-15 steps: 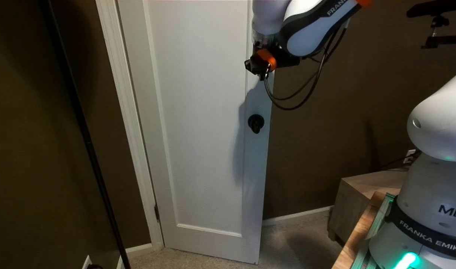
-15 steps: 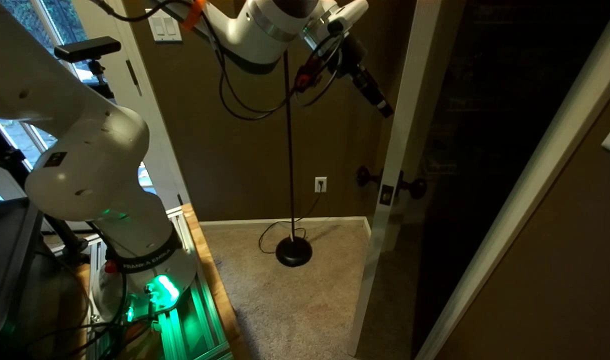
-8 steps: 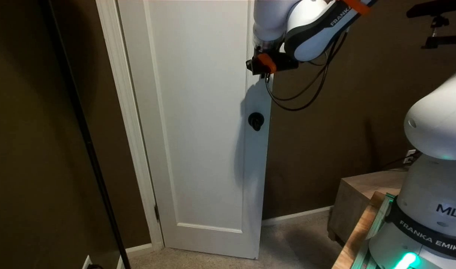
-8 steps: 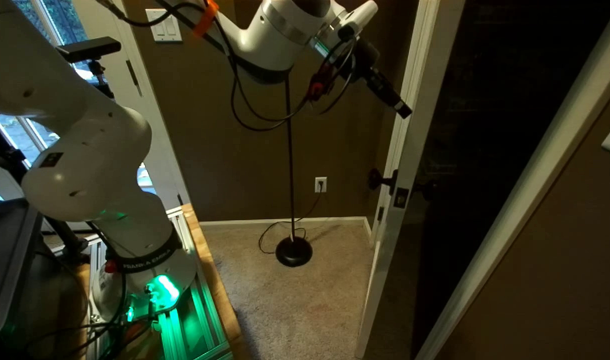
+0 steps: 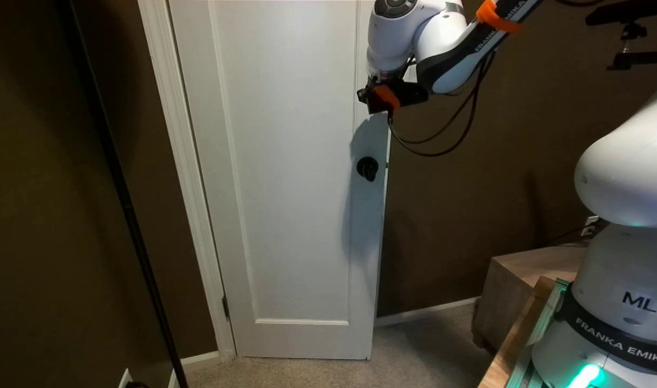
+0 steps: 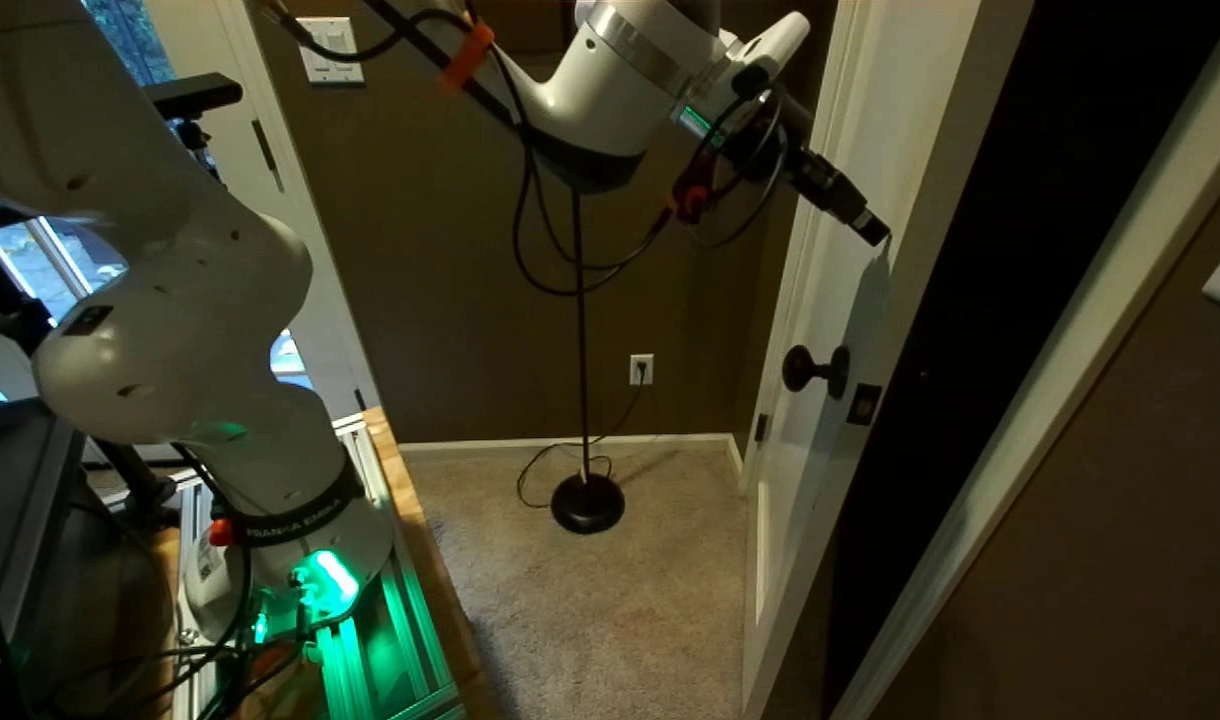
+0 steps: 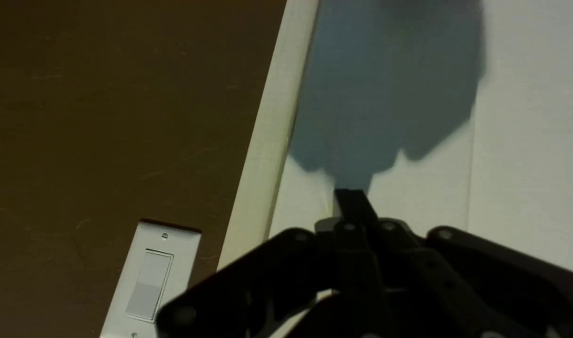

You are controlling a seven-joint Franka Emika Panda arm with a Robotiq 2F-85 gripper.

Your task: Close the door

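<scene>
One white door (image 6: pixel 840 310) stands ajar at three o'clock in an exterior view. We see the end effector (image 6: pixel 875 230) clenched, touching the door, with the knob (image 6: pixel 815 370) at seven o'clock from it

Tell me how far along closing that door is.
Done: the door has swung nearer its frame than a second ago. In hand: the shut pincer seems to be pushing it, its tip apparently against the face above the knob. Left: the door is still ajar, latch plate exposed and a dark gap short of the frame; it likely needs pushing the rest of the way.
</scene>
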